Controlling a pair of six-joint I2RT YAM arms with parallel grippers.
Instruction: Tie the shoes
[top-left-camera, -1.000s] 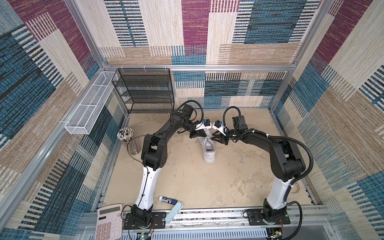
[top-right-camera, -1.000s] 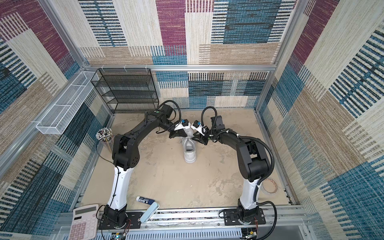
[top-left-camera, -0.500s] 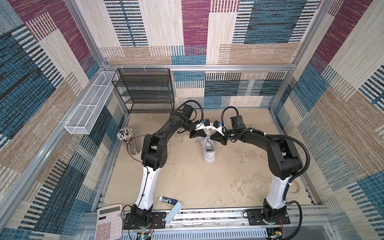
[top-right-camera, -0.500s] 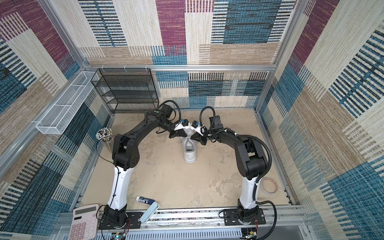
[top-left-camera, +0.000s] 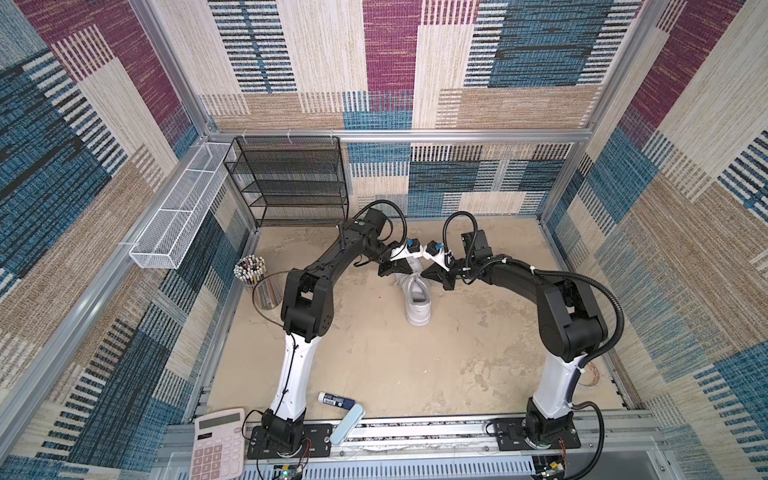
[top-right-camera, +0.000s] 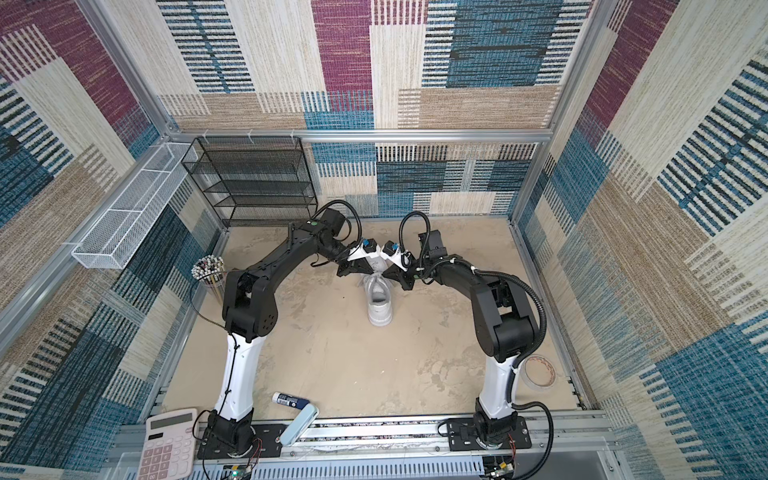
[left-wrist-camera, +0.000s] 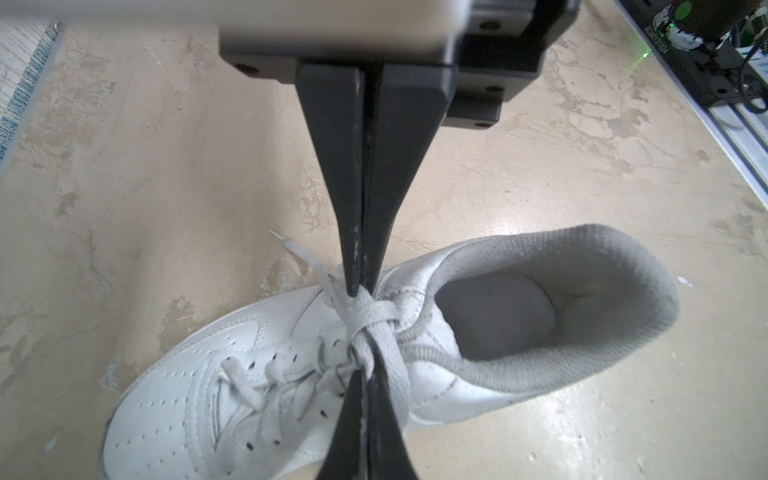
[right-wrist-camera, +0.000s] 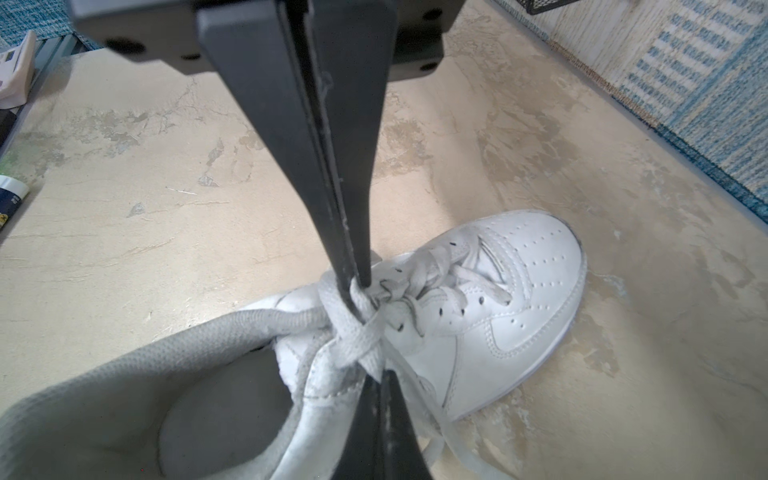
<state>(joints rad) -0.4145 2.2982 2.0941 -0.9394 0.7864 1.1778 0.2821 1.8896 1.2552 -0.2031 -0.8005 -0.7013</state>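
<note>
A white low-top shoe (top-left-camera: 417, 303) (top-right-camera: 380, 309) stands mid-table in both top views, toe toward the back wall. Its white laces (left-wrist-camera: 376, 318) (right-wrist-camera: 353, 332) cross in a simple knot at the top of the tongue. My left gripper (left-wrist-camera: 364, 374) (right-wrist-camera: 358, 286) (top-left-camera: 409, 272) is shut on a lace strand at one side of the knot. Facing it tip to tip, my right gripper (right-wrist-camera: 376, 376) (left-wrist-camera: 360, 291) (top-left-camera: 424, 275) is shut on a strand at the other side. One loose lace end (left-wrist-camera: 299, 253) lies on the table beside the shoe.
A black mesh shelf (top-left-camera: 291, 183) and a white wire basket (top-left-camera: 178, 216) stand at the back left. A cup of pencils (top-left-camera: 253, 278) is by the left arm. Near the front lie a calculator (top-left-camera: 218, 442), a tube (top-left-camera: 336, 401) and a pale blue case (top-left-camera: 347, 424). A tape roll (top-right-camera: 538, 372) sits front right.
My right gripper has shut on a lace. The left gripper has stayed shut in place.
</note>
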